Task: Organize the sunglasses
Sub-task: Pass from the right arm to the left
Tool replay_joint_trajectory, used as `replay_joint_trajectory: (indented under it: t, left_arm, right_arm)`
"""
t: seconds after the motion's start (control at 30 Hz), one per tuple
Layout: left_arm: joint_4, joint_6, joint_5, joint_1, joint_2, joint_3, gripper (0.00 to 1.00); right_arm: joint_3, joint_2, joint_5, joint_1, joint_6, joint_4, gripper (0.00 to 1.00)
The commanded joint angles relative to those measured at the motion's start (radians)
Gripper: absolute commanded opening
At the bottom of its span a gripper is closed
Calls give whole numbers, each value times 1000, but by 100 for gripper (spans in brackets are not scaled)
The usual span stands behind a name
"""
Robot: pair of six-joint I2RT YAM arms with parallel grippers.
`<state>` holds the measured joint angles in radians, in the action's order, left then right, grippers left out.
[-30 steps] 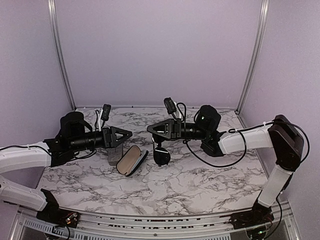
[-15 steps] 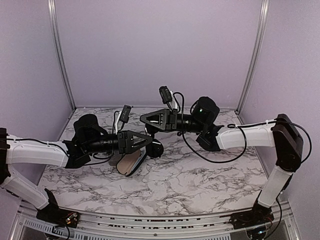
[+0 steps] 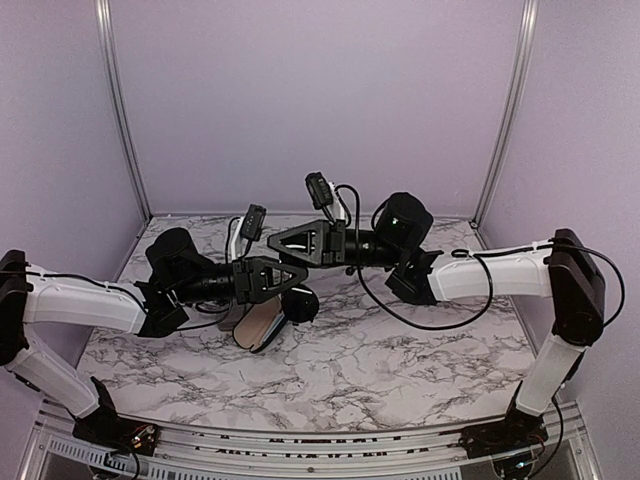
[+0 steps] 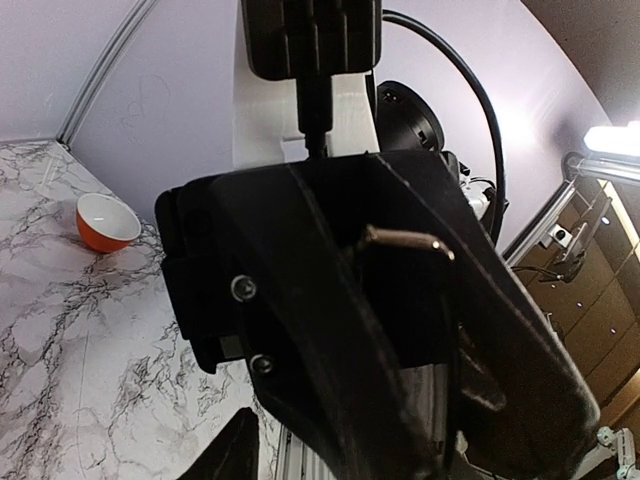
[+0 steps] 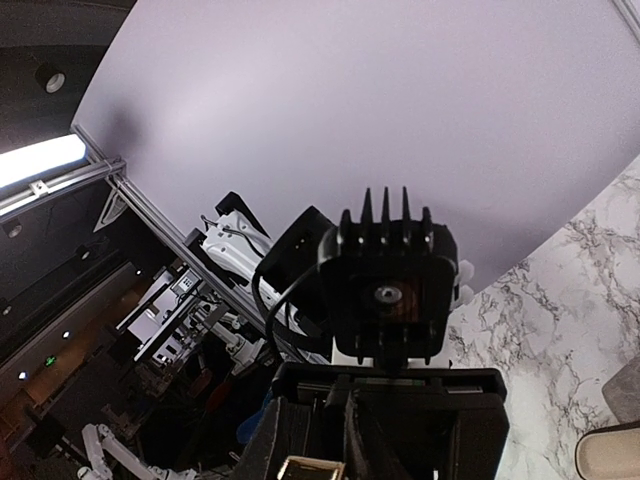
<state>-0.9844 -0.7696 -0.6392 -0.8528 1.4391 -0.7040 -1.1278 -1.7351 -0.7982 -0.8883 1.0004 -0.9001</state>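
The two arms reach in from the opposite side edges of the marbled bench [image 3: 420,365] and meet above its middle, a little toward the left edge. The right gripper [image 3: 284,240] points left and sits just behind and above the left gripper [image 3: 302,281], which points right. The sunglasses [image 3: 300,303] hang at that meeting spot: one dark oval lens shows right under the left gripper's tip, and from above it cannot be told whether it touches the bench. In the left wrist view, a thin wire arm of the sunglasses [image 4: 405,238], bent at its end, lies against the inside of the right gripper. The right wrist view shows a small brass-coloured piece pinched between that gripper's own fingers (they stand close together, clamped on the thin frame). The left gripper's fingers are apart, not closed on the frame. Just beside the lens, toward the left and near edges, an open oval case [image 3: 257,323] with a dark shell and tan lining lies on the bench, partly under the left gripper.
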Motion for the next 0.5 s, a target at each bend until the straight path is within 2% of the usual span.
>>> replay_joint_trajectory:
  t: [0.0, 0.2, 0.47]
  left_arm:
    - [-74, -22, -47, -2, 0, -21, 51]
    - [-71, 5, -2, 1, -38, 4, 50]
    - [-55, 5, -3, 5, -25, -11, 32]
  right_arm:
    - [-74, -1, 10, -1, -22, 41, 11]
    - [-67, 12, 8, 6, -46, 73, 11]
    - [-49, 28, 14, 8, -55, 78, 11]
